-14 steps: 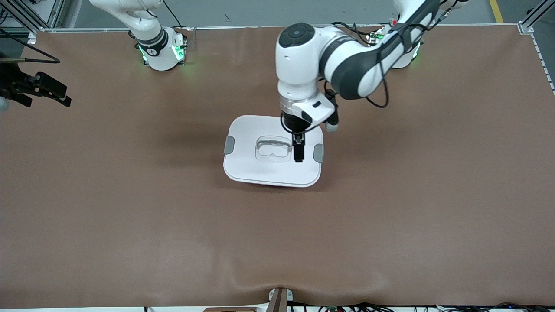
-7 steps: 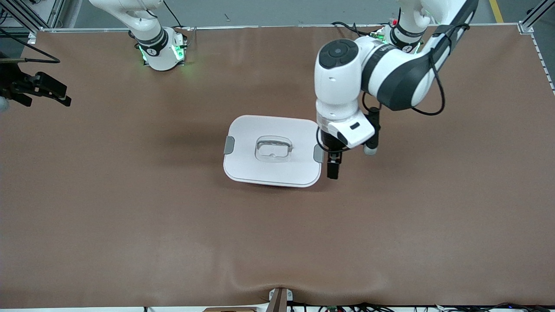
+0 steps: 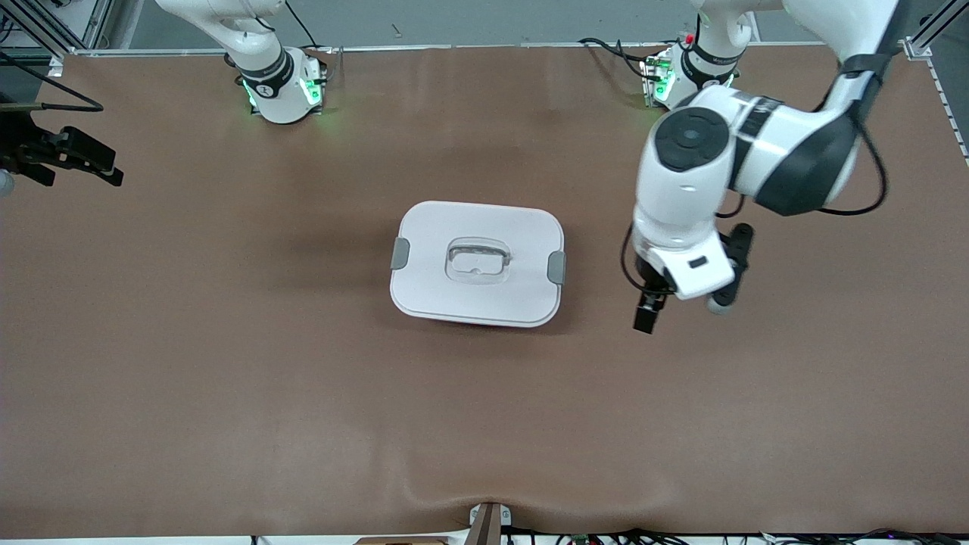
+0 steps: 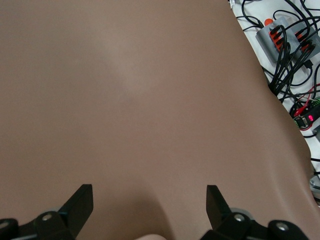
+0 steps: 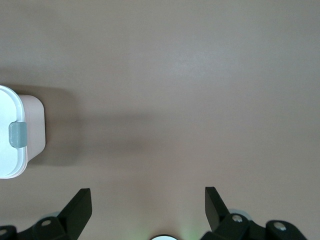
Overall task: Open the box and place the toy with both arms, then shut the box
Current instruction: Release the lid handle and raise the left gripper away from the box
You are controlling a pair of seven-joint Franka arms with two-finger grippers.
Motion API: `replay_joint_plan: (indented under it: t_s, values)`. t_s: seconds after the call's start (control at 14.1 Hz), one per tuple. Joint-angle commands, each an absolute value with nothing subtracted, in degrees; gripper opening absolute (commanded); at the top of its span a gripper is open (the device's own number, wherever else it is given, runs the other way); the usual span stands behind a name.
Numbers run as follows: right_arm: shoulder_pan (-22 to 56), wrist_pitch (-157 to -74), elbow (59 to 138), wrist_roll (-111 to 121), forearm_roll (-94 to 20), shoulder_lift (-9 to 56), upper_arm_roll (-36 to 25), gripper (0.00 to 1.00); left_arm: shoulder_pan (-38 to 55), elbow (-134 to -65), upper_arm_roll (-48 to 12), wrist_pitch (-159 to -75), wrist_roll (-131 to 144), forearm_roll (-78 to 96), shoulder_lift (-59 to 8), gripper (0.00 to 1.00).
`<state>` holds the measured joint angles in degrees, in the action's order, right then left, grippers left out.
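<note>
A brown table (image 3: pixel 227 363) filled the scene, its covering bare apart from one container near the middle. The left arm (image 3: pixel 764 151) reached out from its base at the table's upper edge and bent down over the covering toward its own end of the table. The right arm (image 3: pixel 250 45) waited, drawn back at its base, its wrist held off the table's edge at the right arm's end.

The box (image 3: pixel 477 263) stood on the table about midway between the two arms, closed: its white lid (image 3: pixel 484 227) lay flat on top, with the clear recessed handle (image 3: pixel 476 261) at the centre and a grey clip on each short side, one (image 3: pixel 400 253) toward the right arm's end and one (image 3: pixel 556 267) toward the left arm's end. In the right wrist view a corner of the box (image 5: pixel 20 135) showed, with one clip (image 5: pixel 17 135) down over the rim and the pale pink tub beneath the lid. The toy could not be seen in any view.

The left gripper (image 3: pixel 645 316) hung over bare table beside the box, apart from it, on the side of the left arm's end; its fingers (image 4: pixel 80 205) stood spread wide with nothing between them. The right gripper (image 5: pixel 147 207) likewise had its fingers (image 5: pixel 80 202) parted wide and held nothing, over bare table.
</note>
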<state>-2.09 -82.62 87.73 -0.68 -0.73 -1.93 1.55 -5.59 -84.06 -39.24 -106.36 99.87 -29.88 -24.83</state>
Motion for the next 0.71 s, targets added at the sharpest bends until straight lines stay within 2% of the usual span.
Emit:
replay_joint_plan:
  t_s: [0.0, 0.42, 0.64]
  values:
    - [-2.11, -81.91, 87.10, -1.41, -0.18, -1.58, 2.02, 1.00, -8.96, -84.20, -39.46, -105.21, 91.34, -27.16, -23.29, 1.00]
    - [-1.14, -82.79, 87.89, -1.41, -0.18, -1.58, 2.20, 1.00, -10.37, -84.20, -38.85, -105.21, 83.68, -26.20, -22.42, 1.00]
    - [-0.70, -83.06, 87.89, -1.41, -0.18, -1.58, 2.20, 1.00, -8.71, -84.20, -33.25, -105.12, 77.73, -22.25, -19.61, 1.00]
